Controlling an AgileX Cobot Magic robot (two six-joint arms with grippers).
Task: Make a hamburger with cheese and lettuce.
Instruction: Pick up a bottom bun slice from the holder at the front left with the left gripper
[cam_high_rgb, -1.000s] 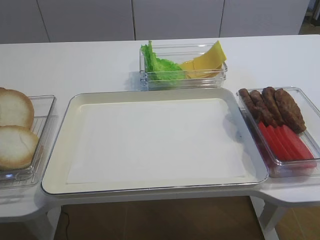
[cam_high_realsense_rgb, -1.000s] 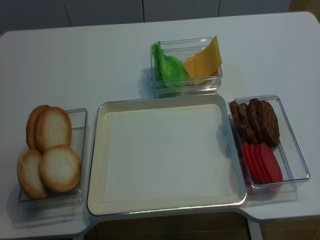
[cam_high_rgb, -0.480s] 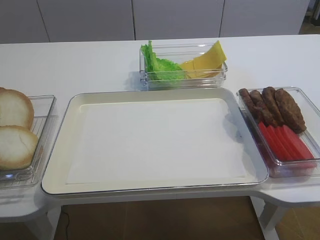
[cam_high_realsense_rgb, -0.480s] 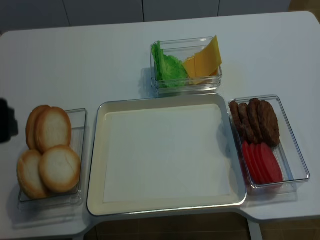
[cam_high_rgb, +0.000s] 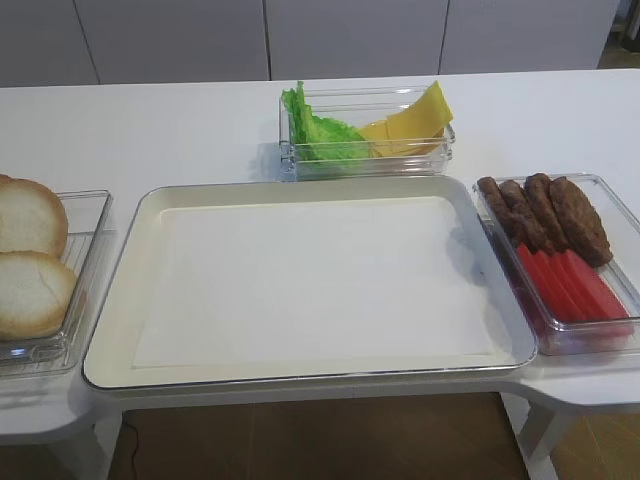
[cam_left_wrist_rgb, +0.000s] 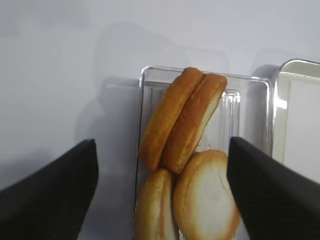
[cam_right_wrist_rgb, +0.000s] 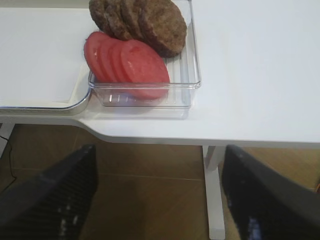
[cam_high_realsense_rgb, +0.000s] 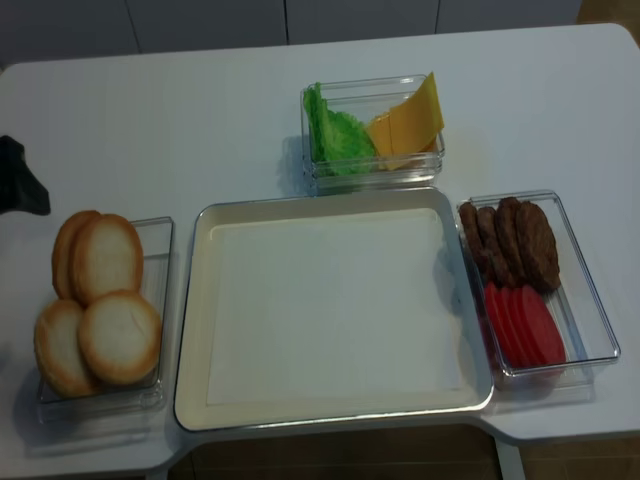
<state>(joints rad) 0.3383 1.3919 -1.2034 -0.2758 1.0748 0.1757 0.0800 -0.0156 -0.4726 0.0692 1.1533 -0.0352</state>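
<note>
Several round bun slices (cam_high_realsense_rgb: 120, 335) with pale faces and golden-brown rims stand in a clear container (cam_high_realsense_rgb: 160, 300) at the left; they also show in the left wrist view (cam_left_wrist_rgb: 205, 195). My left gripper (cam_left_wrist_rgb: 161, 145) is open and empty above them, one finger on each side. A dark part of the left arm (cam_high_realsense_rgb: 18, 188) shows at the left edge. The cheese (cam_high_rgb: 410, 120) and lettuce (cam_high_rgb: 318, 130) share a clear box at the back. My right gripper (cam_right_wrist_rgb: 159, 150) is open and empty, over the floor in front of the table.
A large cream tray (cam_high_rgb: 320, 280) with a metal rim lies in the middle, with nothing on it. A clear container at the right holds brown patties (cam_high_rgb: 550, 215) and red slices (cam_high_rgb: 570, 285). A white table leg (cam_right_wrist_rgb: 215, 200) stands near the right gripper.
The left arm has come into the overhead view at the left edge and moved toward the back, beside the bun container. The food has not moved.
</note>
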